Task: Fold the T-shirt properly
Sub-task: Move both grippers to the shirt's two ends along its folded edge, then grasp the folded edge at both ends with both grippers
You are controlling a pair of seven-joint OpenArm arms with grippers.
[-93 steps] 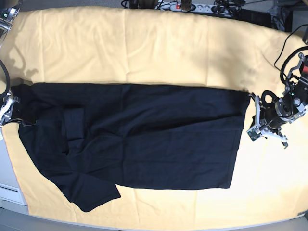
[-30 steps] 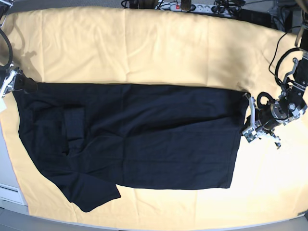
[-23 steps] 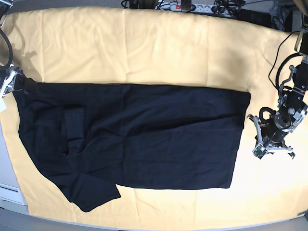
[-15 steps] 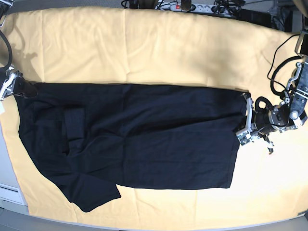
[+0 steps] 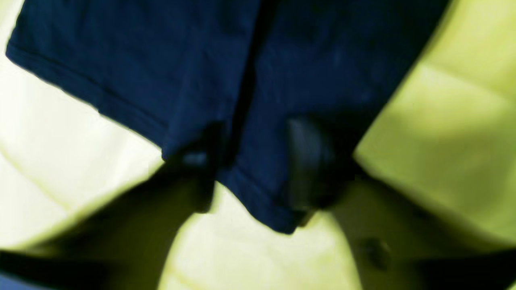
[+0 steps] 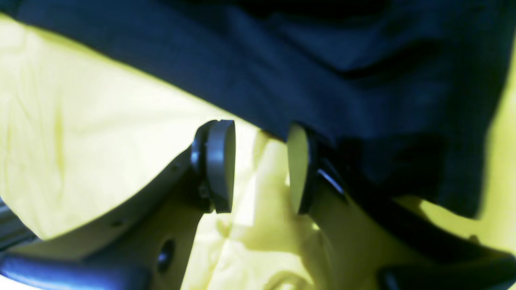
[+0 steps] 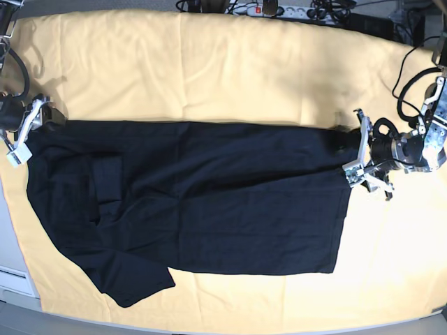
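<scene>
- Across the whole work surface, a pale yellow cloth (image 7: 230, 70), creased in places; along the far edge, a power strip (image 7: 269, 9) and dark cables, no lettering legible on them.
- At the base view's left edge, the right gripper (image 7: 31, 122) at the upper left corner of the T-shirt (image 7: 209, 195); in the right wrist view, two round pads (image 6: 219, 165) standing apart with only yellow cloth in the gap, black fabric lying just behind and against the pad on that view's right, nothing clamped.
- Over the middle of the cloth, the black T-shirt spread flat and wide; a folded sleeve patch near its left end, a lower left flap jutting toward the near edge.
- No brand, label or print readable on the shirt in any view; wrist pictures too blurred for fine marks.
- At the shirt's upper right corner, the left gripper (image 7: 357, 155), tilted but pointing mostly down; in the left wrist view, the hem corner hanging between two dark blurred fingers (image 5: 310, 165).
- Left jaws spread wide on either side of that corner; whether pressing the fabric, cannot tell through the blur.
</scene>
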